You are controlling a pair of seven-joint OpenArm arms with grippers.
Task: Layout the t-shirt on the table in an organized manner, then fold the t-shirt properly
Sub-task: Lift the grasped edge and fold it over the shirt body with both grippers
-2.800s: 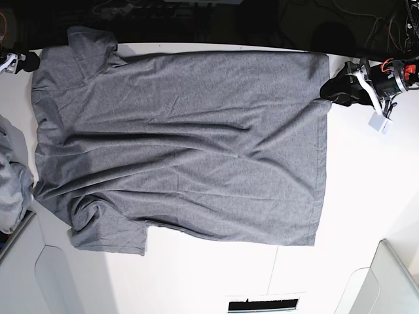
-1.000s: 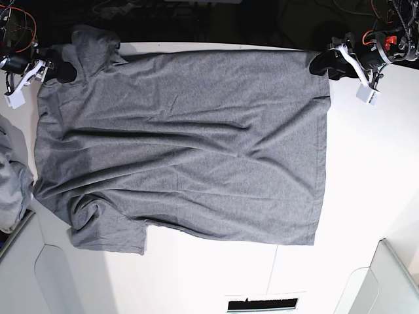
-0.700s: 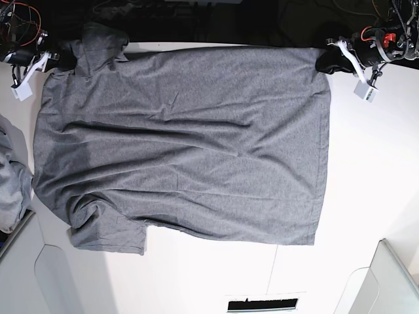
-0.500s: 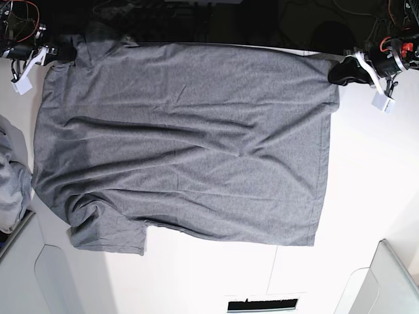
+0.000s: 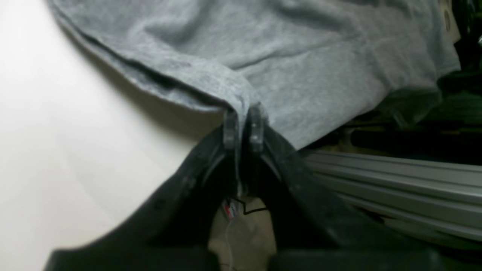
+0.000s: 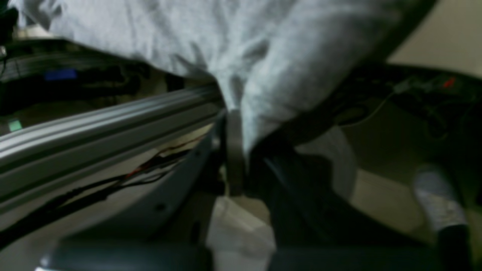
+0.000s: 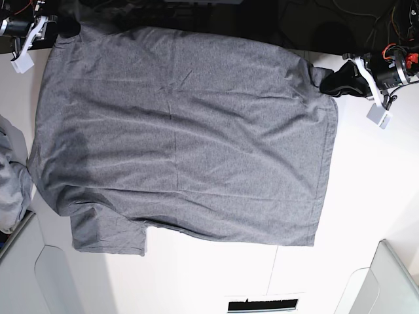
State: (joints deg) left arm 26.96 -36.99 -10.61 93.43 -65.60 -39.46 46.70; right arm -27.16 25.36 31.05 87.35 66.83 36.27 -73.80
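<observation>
The t-shirt [image 7: 183,137] is matt heather-grey jersey cloth; the desk [image 7: 373,176] beneath is smooth, white and faintly glossy.

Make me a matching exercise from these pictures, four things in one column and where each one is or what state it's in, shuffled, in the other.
Things:
1. t-shirt
2. left gripper
3. right gripper
4. bunched pale cloth

Places or states:
A. heaped at the base view's left edge
B. spread wide over the white table
C. shut on the shirt at the base view's top left
D. shut on the shirt's hem corner at the base view's right

Pairs: 1-B, 2-D, 3-C, 4-A
</observation>
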